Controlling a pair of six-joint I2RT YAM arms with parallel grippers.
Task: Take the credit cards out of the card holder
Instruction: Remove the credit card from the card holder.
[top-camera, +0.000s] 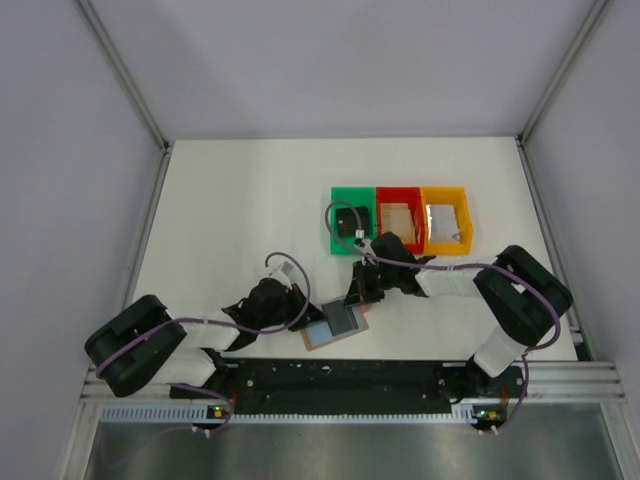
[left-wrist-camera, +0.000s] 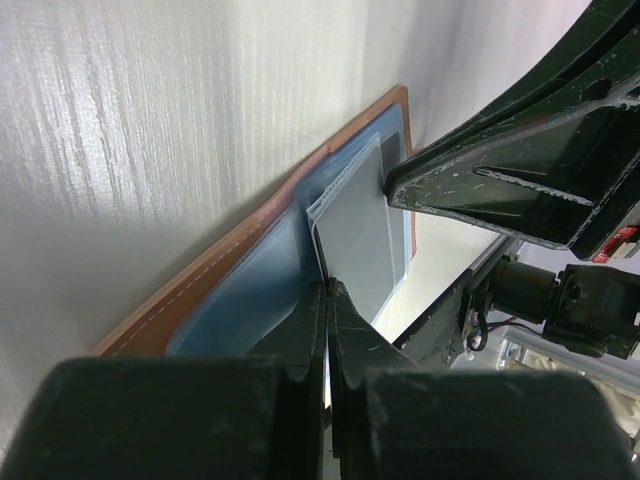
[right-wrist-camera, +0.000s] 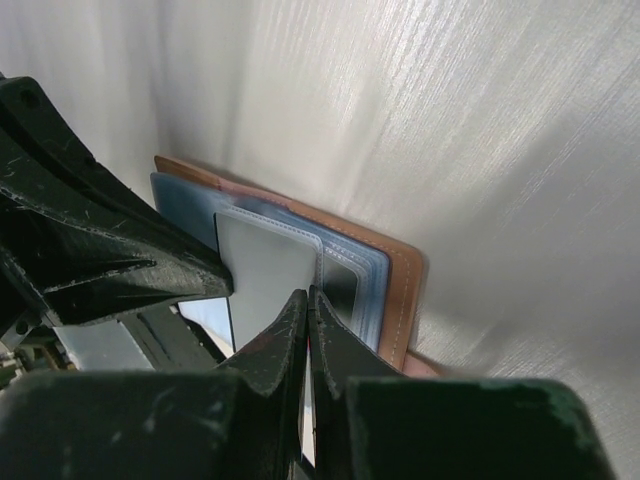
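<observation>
Both the left gripper (left-wrist-camera: 326, 292) and right gripper (right-wrist-camera: 304, 296) are pinched shut, tips down on the open card holder (top-camera: 320, 335) lying flat on the surface (top-camera: 240, 200), card (right-wrist-camera: 262, 270) tucked in its pocket. Risk: closed tips could skate off and shove the holder sideways.

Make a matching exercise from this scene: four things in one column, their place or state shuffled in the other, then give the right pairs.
Column one
1. card holder
2. green bin
3. yellow bin
4. left gripper

Column two
a. right end of the row of bins
b. shut, tips at the card holder's edge
c. lying open, blue-grey face up
d. left end of the row of bins

Pairs: 1-c, 2-d, 3-a, 4-b
</observation>
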